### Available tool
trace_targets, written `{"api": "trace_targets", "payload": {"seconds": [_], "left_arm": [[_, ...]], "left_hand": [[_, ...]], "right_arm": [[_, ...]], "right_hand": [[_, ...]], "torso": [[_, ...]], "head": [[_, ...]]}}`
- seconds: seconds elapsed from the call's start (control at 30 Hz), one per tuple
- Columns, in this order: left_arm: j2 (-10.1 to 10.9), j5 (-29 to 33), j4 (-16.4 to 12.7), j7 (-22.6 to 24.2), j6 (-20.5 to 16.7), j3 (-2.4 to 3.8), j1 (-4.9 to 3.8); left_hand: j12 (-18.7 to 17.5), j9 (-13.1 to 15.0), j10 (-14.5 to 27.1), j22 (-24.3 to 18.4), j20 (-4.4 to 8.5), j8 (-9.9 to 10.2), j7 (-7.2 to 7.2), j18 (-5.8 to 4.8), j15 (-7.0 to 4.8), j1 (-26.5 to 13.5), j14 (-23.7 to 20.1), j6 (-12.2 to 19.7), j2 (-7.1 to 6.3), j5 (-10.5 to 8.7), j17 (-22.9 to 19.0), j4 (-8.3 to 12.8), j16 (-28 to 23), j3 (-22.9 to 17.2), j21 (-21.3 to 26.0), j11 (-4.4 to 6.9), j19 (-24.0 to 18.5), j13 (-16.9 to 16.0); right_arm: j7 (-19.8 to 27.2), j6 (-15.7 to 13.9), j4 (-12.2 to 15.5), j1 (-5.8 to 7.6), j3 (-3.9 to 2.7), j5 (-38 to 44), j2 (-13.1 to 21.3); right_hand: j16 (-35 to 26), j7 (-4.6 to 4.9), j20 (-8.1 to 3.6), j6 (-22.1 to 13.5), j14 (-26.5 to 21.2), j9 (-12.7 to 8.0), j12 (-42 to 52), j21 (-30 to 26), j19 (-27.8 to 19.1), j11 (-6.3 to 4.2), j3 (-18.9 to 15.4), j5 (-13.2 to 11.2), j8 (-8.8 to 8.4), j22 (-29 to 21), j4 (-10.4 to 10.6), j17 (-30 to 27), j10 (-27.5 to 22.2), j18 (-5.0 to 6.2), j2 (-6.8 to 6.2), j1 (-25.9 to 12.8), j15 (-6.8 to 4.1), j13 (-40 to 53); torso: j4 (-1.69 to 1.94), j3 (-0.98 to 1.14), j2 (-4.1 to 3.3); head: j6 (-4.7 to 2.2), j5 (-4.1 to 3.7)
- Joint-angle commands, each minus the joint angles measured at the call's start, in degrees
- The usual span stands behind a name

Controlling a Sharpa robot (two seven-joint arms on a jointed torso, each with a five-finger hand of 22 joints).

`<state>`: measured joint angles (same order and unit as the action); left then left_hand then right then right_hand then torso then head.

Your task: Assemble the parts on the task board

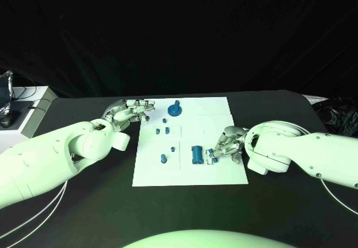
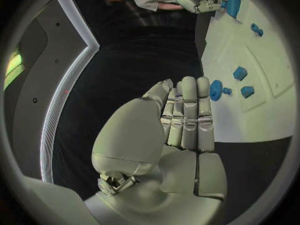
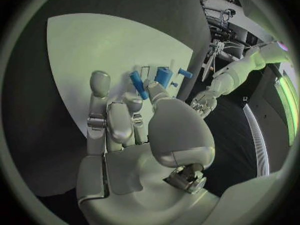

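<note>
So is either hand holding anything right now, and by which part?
The right hand pinches a small blue part by its lower end, at the task board's right edge. The left hand holds nothing.

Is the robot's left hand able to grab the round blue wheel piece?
Probably yes. The left hand is open beside the round blue piece on the task board, with nothing between them.

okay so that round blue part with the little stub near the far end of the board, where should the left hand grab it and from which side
Likely by the rim of the round blue part, pinched across the disc from above. It lies flat on the task board, so only the top and edge are free. The left hand is beside it at the board's left edge, holding nothing.
</note>
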<state>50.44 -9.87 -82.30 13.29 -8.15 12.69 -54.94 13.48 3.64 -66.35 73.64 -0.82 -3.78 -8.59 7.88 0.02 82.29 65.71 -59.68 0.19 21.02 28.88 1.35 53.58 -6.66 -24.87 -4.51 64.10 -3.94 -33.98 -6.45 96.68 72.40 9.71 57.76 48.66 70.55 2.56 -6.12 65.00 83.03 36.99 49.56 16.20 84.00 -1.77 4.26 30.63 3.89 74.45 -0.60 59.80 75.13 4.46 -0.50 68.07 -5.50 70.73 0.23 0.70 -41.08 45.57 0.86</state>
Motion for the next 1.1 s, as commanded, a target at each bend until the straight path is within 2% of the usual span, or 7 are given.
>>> {"api": "trace_targets", "payload": {"seconds": [0.03,0.2,0.33,0.43,0.63,0.67,1.1], "left_arm": [[-0.01,-0.16,-0.12,0.25,0.99,0.04,0.0],[-0.02,-0.16,-0.12,0.15,1.05,0.04,0.0],[-0.01,-0.16,-0.12,0.1,1.09,0.04,0.01],[0.0,-0.16,-0.12,0.09,1.12,0.04,0.01],[0.05,-0.16,-0.12,0.03,1.14,0.04,0.01],[0.06,-0.16,-0.12,0.02,1.14,0.04,0.01],[0.17,-0.17,-0.13,-0.13,1.24,0.04,0.01]], "left_hand": [[0.39,0.08,0.35,0.05,-0.01,-0.05,-0.01,-0.01,0.35,-0.21,-0.12,0.23,0.06,0.3,-0.05,-0.04,0.0,-0.29,0.26,0.15,0.12,0.01],[0.38,0.08,0.39,0.08,-0.02,-0.06,0.0,-0.01,0.36,-0.35,-0.13,0.24,0.06,0.32,-0.06,-0.08,-0.01,-0.33,0.35,0.14,0.15,0.02],[0.37,0.07,0.42,0.09,-0.02,-0.04,-0.03,0.0,0.36,-0.34,-0.13,0.29,0.13,0.35,-0.06,-0.09,-0.01,-0.41,0.38,0.13,0.16,0.02],[0.35,0.08,0.46,0.11,-0.03,-0.05,-0.03,0.0,0.37,-0.32,-0.15,0.29,0.19,0.37,-0.07,-0.09,-0.03,-0.49,0.41,0.12,0.16,0.02],[0.35,0.08,0.46,0.11,-0.03,-0.05,-0.03,0.0,0.37,-0.32,-0.15,0.29,0.19,0.37,-0.07,-0.09,-0.03,-0.49,0.41,0.12,0.16,0.02],[0.35,0.08,0.46,0.11,-0.03,-0.05,-0.03,0.0,0.37,-0.32,-0.15,0.29,0.19,0.37,-0.07,-0.09,-0.03,-0.49,0.41,0.12,0.16,0.02],[0.37,0.08,0.48,0.16,-0.04,-0.06,-0.01,0.0,0.38,-0.44,-0.14,0.29,0.21,0.37,-0.09,-0.15,-0.04,-0.65,0.5,0.11,0.18,0.02]], "right_arm": [[-0.6,2.52,-0.15,-0.1,0.01,0.08,-0.08],[-1.18,4.23,0.22,-0.14,0.03,0.25,-0.1],[-1.28,4.19,0.56,-0.16,0.03,0.4,-0.23],[-1.15,3.4,0.66,-0.17,0.03,0.48,-0.36],[-0.47,0.74,0.37,-0.18,0.04,0.69,-0.54],[-0.36,0.33,0.33,-0.18,0.03,0.74,-0.56],[0.86,-2.16,0.48,-0.17,0.02,0.77,-0.83]], "right_hand": [[-0.32,-0.01,-0.03,0.49,0.03,-0.38,0.11,-0.44,2.45,-0.46,5.97,-0.55,0.22,-0.14,-6.43,-0.09,0.1,0.5,0.57,-0.33,0.0,-0.05],[-0.44,0.01,-0.03,0.64,0.01,-1.32,-0.19,-0.78,2.46,-0.42,4.72,-1.5,0.15,-0.4,-5.29,-0.2,0.03,0.48,0.64,-0.99,0.03,-0.24],[-0.53,-0.01,-0.07,0.93,0.04,-2.73,-0.24,-0.76,2.48,-0.44,3.12,-1.55,0.23,-0.81,-4.0,-0.28,0.16,0.42,0.65,-0.15,-0.01,-0.35],[-0.49,-0.06,-0.06,1.11,0.05,-2.74,0.03,-0.56,2.49,-0.45,1.79,-1.45,0.29,-0.8,-3.47,-0.24,0.34,0.42,0.54,-0.71,0.0,-0.2],[-0.4,-0.09,-0.07,1.19,0.06,-2.84,0.14,-0.35,2.49,-0.47,0.4,-1.78,0.26,-0.83,-3.12,-0.16,0.43,0.42,0.98,-0.41,-0.01,-0.15],[-0.41,-0.12,-0.1,1.26,0.05,-3.03,0.27,-0.07,2.49,-0.48,-0.65,-1.78,0.25,-0.9,-2.8,-0.2,0.5,0.39,1.37,0.17,-0.05,-0.06],[-0.33,-0.32,-0.15,1.6,0.08,-3.03,0.57,0.31,2.53,-0.6,-0.54,-1.82,0.34,-0.85,-2.66,-0.14,0.81,0.37,1.62,0.2,-0.13,0.06]], "torso": [[-0.04,0.01,0.01],[-0.09,0.09,-0.02],[-0.05,0.09,-0.02],[-0.03,0.08,-0.03],[-0.05,0.03,-0.04],[-0.05,0.02,-0.03],[-0.02,0.03,-0.03]], "head": [[0.05,0.09],[0.12,0.13],[0.04,0.1],[0.02,0.09],[0.08,0.12],[0.09,0.15],[0.18,0.31]]}}
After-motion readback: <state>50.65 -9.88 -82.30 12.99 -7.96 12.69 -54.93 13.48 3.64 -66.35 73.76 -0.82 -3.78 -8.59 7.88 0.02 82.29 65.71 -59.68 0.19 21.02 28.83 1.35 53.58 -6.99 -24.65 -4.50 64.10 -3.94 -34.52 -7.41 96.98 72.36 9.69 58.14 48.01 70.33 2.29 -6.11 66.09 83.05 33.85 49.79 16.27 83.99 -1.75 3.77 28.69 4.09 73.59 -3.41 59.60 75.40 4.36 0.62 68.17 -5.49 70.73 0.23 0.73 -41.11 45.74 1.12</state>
